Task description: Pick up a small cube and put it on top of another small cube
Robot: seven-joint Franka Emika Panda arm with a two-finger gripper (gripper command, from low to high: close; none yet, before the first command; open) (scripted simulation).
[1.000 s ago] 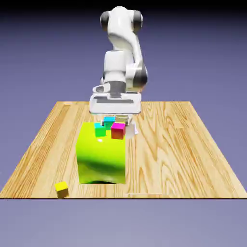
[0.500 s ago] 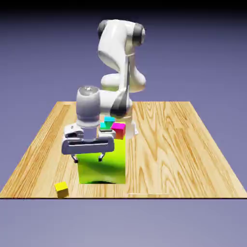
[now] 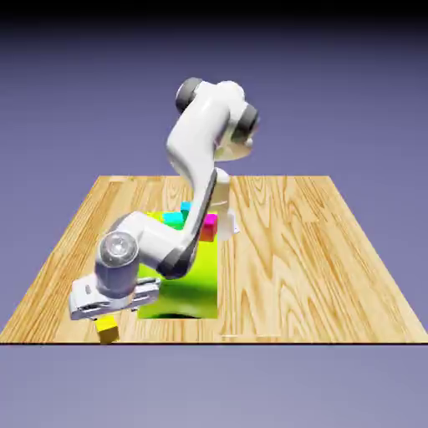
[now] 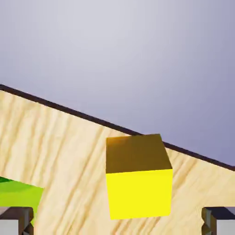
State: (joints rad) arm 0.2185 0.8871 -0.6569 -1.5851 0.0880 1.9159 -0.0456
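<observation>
The tiny yellow cube (image 3: 107,330) sits on the wooden table (image 3: 318,251) near its front corner, at the exterior view's left. My gripper (image 3: 107,317) hangs low, right over the cube, and the cube's top shows just below the hand. In the hand view the yellow cube (image 4: 137,181) is large and just right of middle. The two grey fingertips (image 4: 16,221) stand wide apart at the bottom corners, so my gripper (image 4: 118,223) is open and holds nothing. No finger touches the cube.
The big lime-green block (image 3: 188,272) stands just behind my hand; a corner of the green block (image 4: 18,195) shows at the hand view's lower left. On it lie cyan cubes (image 3: 175,219) and a magenta-red cube (image 3: 208,226). The table's dark edge (image 4: 69,109) runs close beyond the yellow cube.
The arm has swung from above the lime-green block forward and down to the front corner, and the hand now hovers low over the yellow cube. The cubes have not moved.
</observation>
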